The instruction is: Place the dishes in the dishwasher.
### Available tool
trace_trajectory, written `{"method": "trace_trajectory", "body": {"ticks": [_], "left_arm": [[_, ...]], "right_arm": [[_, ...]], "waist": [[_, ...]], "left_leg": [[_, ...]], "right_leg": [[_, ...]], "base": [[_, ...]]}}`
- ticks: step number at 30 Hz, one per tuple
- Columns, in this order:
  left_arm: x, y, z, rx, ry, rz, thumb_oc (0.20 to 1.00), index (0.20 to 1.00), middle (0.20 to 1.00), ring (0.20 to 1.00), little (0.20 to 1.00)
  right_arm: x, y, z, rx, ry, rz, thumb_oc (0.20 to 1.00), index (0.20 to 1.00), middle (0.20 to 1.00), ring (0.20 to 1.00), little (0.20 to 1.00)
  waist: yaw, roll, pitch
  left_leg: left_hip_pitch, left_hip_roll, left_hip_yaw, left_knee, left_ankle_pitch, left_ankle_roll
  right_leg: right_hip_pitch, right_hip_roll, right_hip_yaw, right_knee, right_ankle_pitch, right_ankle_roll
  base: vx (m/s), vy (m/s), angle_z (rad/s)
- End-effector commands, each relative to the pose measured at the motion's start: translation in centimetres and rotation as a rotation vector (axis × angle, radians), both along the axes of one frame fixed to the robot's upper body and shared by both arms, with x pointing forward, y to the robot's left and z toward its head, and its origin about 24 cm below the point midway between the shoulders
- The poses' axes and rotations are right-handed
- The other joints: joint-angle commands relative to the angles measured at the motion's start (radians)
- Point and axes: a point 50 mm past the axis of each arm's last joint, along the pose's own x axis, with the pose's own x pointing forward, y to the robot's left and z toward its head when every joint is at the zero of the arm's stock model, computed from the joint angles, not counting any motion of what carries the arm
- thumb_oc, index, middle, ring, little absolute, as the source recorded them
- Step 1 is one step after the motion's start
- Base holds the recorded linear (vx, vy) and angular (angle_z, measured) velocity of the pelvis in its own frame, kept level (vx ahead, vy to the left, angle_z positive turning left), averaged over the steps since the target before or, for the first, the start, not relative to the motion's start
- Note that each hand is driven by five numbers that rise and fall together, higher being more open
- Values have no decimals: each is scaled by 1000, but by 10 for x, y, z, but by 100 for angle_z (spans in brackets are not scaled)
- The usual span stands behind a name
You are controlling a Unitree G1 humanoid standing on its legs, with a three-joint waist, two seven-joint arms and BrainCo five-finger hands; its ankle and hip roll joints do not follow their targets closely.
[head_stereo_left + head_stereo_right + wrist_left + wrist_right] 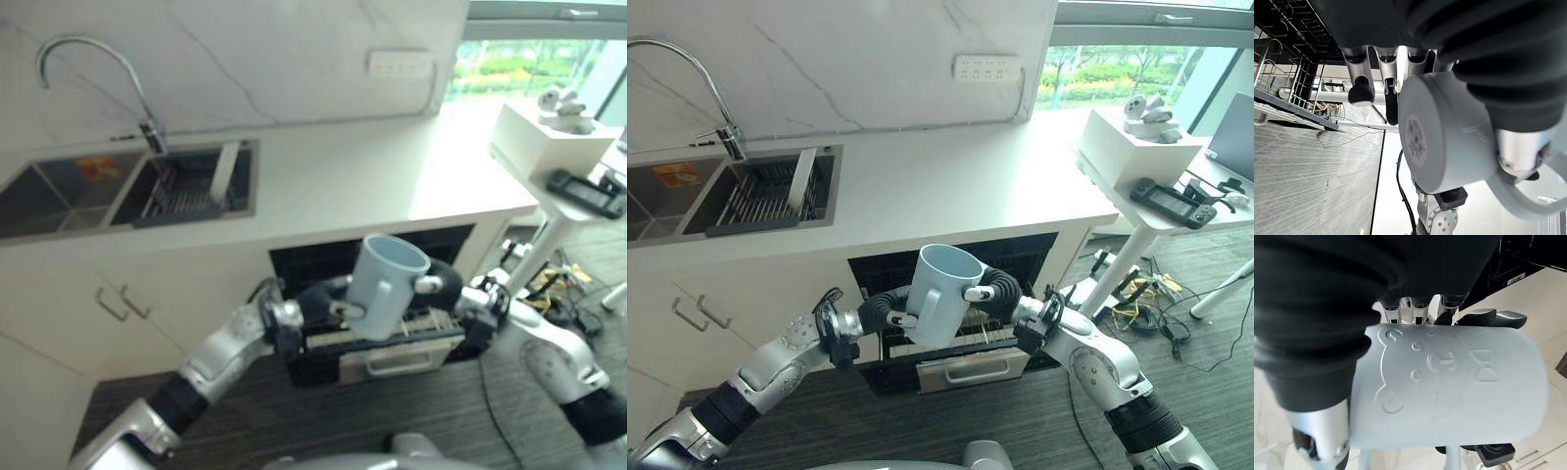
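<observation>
I hold a pale blue mug (pixel 942 294) up in front of me with my left hand, the right about to close on it, above the open dishwasher (pixel 960 323) under the desk (pixel 950 191). The mug stands nearly upright, mouth up and tipped a little away from me, with its handle turned toward me.

My left hand (pixel 884 309) comes in from the lower left and sits against the mug's left side. In the left wrist view its fingers (pixel 1361 90) reach past the mug's base, and the thumb lies against the wall beside the handle, so this hand is wrapped on the mug. My right hand (pixel 997 290) comes in from the right and is open around the opposite wall near the rim, about to grip. In the right wrist view its fingers (pixel 1420 308) reach over the far edge of the mug, whose wall bears a raised bear face with a bow.

Below the mug, the dishwasher's wire rack (pixel 965 338) is pulled out over the lowered door, whose front has a pale handle (pixel 972 370). The floor (pixel 1019 421) is dark grey.

On the desk to my left is a double sink (pixel 735 196) with a curved tap (pixel 686 78) and a dark drainer basket (pixel 759 201) in the nearer basin. To my right stands a white side table (pixel 1136 176) with a black controller (pixel 1174 203) on it.
</observation>
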Motion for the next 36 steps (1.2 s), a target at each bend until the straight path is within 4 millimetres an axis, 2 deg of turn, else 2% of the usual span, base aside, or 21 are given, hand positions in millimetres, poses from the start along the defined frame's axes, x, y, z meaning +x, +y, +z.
{"method": "trace_trajectory", "body": {"ticks": [1,2,13,20,21,22,29,36], "left_arm": [[12,-24,44,-138,-180,-54,200,200,200,200,200],[12,-24,44,-138,-179,-56,200,200,200,200,200],[12,-24,42,-133,-171,-50,200,200,200,200,200],[11,-23,33,-153,-119,9,200,200,200,200,200],[12,-23,30,-159,-99,28,514,514,514,514,514],[11,-22,26,-159,-79,46,1000,1000,1000,1000,1000],[11,-16,12,-162,-18,119,1000,1000,1000,1000,1000],[7,-3,-5,-184,69,184,1000,1000,1000,1000,1000]], "right_arm": [[-21,45,8,82,-34,328,429,429,429,429,429],[-21,45,8,72,-41,338,206,206,206,206,206],[-20,46,15,50,-114,365,200,200,200,200,200],[-19,51,26,194,-156,323,200,200,200,200,200],[-18,51,26,226,-149,301,200,200,200,200,200],[-16,50,26,267,-141,271,200,200,200,200,200],[-6,39,25,384,-129,99,200,200,200,200,200],[3,7,26,446,-177,-107,200,200,200,200,200]], "waist": [[17,-8,-10],[18,-8,-9],[19,-9,-8],[24,-2,-6],[25,0,-7],[26,1,-7],[30,8,-5],[33,14,-8]], "left_leg": [[-47,14,-121,36,3,-8],[-47,13,-122,36,3,-8],[-45,11,-125,36,3,-7],[-44,10,-130,36,3,-6],[-44,10,-131,36,3,-6],[-44,9,-133,36,3,-6],[-48,13,-134,36,3,-6],[-54,15,-143,36,4,-6]], "right_leg": [[58,-11,-20,14,-35,32],[58,-11,-21,14,-35,32],[61,-10,-22,14,-35,30],[64,-9,-23,14,-39,26],[65,-9,-24,14,-40,26],[65,-9,-25,14,-40,25],[65,-10,-33,14,-46,22],[70,-9,-47,14,-51,16]], "base": [[0,0,0],[0,0,0],[0,0,0],[4,0,0],[34,7,2],[0,0,0],[6,-3,2],[12,-7,7]]}}
